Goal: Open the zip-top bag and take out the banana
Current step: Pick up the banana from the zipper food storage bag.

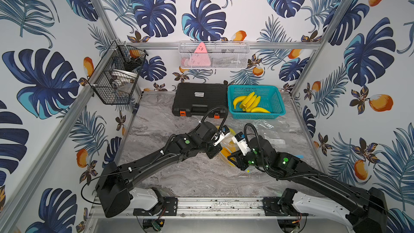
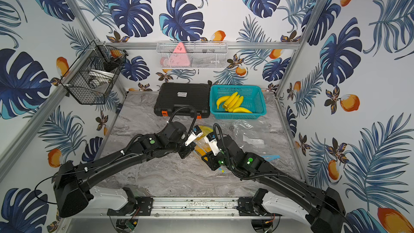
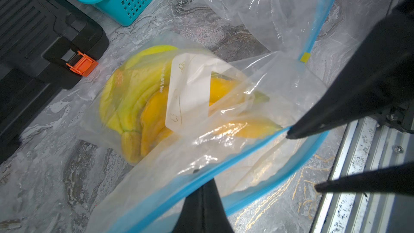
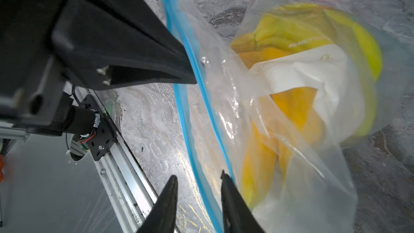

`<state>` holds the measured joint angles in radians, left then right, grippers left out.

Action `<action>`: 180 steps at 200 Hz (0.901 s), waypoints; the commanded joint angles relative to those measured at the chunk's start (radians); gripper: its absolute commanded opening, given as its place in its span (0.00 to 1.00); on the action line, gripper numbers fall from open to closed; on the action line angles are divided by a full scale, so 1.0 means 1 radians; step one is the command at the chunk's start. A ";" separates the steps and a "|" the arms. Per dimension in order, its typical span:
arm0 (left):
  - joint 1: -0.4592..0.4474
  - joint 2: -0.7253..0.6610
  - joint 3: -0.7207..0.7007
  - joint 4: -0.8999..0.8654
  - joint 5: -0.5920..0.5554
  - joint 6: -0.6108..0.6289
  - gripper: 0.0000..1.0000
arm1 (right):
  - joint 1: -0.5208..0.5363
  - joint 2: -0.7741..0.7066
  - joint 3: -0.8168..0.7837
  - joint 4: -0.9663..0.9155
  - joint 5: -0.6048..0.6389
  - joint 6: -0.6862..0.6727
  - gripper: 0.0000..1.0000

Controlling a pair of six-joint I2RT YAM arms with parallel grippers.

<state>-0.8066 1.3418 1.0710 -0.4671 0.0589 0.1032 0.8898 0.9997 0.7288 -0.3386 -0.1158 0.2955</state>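
The zip-top bag [image 3: 190, 158] is pinched at one lip of its blue zip strip [image 4: 174, 19] by the tightly closed fingers of the left gripper [image 4: 190, 76], while the fingers of the right gripper [image 4: 198, 175] are held apart; one tip lies against the strip and nothing is clamped. The mouth, turned to 6 o'clock, is already parted, so widening it is judged to be the step in hand. It would be done best with the left pinch held raised at the 9 o'clock side and the right fingers closed on the other lip alone — never both layers — then drawn toward 3 o'clock. The bag is found near the middle of the table [image 1: 179, 175], the banana [image 3: 125, 90] lying inside as a yellow bunch toward 12 o'clock. At 1 o'clock loose bananas [image 1: 248, 103] are held in a teal basket [image 1: 257, 115]; at 12 o'clock a black case [image 1: 199, 96] lies shut; at 2 o'clock a second clear bag [image 1: 266, 131] is spread, seemingly empty. On the walls, a black wire basket [image 1: 112, 90] at 10 o'clock and a white mesh basket [image 1: 230, 61] at 12 o'clock are filled with items, of which only a pink triangular piece [image 1: 200, 56] can be made out.
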 commanded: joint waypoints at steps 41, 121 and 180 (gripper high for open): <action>-0.003 0.011 0.010 -0.002 0.003 -0.017 0.00 | 0.000 0.004 0.000 0.047 0.033 0.022 0.37; -0.002 0.069 0.058 -0.010 0.004 -0.040 0.00 | 0.001 -0.039 0.048 -0.033 -0.011 0.025 0.38; -0.002 0.062 0.064 -0.001 0.022 -0.052 0.00 | 0.001 -0.002 0.008 0.051 -0.047 0.042 0.37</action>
<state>-0.8093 1.4117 1.1290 -0.4862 0.0593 0.0765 0.8898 0.9676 0.7444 -0.3359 -0.1368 0.3264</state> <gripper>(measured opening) 0.057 0.374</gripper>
